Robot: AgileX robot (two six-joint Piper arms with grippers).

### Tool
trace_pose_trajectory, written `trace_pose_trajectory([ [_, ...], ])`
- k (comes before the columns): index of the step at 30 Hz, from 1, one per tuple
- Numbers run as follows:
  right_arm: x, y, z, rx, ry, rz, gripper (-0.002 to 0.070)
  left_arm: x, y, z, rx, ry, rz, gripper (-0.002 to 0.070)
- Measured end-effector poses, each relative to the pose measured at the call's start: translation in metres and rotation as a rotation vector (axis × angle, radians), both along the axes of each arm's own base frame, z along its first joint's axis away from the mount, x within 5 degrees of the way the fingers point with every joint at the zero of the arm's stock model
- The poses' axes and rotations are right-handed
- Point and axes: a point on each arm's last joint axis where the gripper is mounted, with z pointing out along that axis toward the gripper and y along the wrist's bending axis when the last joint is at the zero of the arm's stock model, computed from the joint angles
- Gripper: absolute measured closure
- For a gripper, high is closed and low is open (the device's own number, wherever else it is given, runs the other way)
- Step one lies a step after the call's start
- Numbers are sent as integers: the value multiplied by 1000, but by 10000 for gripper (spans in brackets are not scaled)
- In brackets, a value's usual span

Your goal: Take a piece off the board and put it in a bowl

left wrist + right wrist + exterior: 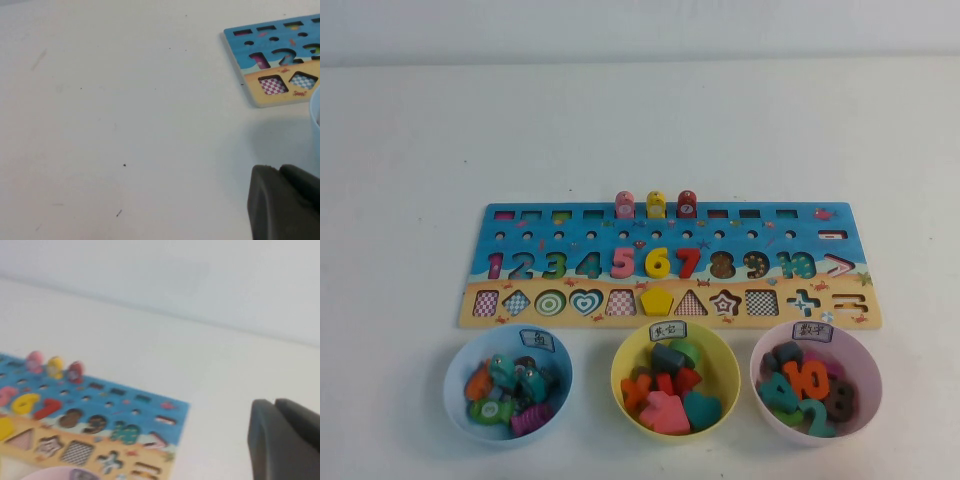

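**High view: the ">" slot in the board is empty, both arms off to the side**

The high view shows the whole board lying flat on the white counter. Its long side runs from left to right. The blue part is far from the robot and the sandy strip is close to it. The pink ">" slot lies empty at the right end of the number row, just after the 10. Its tip points to the right.

Three bowls stand in a row near the robot, just beside the sandy strip. The yellow bowl is in the middle, with a white label on its far rim. The light blue bowl is on the left and the pale pink bowl is on the right. All three have pieces in them.

This view shows no arm at all.

The left wrist view shows a bit of the left end effector over bare counter, near the left end of the board. I cannot tell how its fingers stand.

The right wrist view shows a bit of the right end effector beside the board's right end. The empty ">" slot shows there too, blurry. I cannot tell how these fingers stand either.
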Motion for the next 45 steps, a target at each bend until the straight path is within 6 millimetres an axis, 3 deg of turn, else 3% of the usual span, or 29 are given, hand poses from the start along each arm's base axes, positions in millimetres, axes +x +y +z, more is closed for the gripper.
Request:
trace_pose_trajectory([
  [6,-24,-28,-21,21,-120,-272,693,0,0,0,0,0,0,680],
  [12,-42,-36,-48,26,-193,-408,693,0,0,0,0,0,0,680],
  [20,-41,-36,-89,120,-141,-415,694,0,0,0,0,0,0,680],
  [30,-43,-29,-111,116,92,-324,694,0,0,0,0,0,0,680],
  [45,-44,-27,-115,107,138,-294,694,0,0,0,0,0,0,680],
])
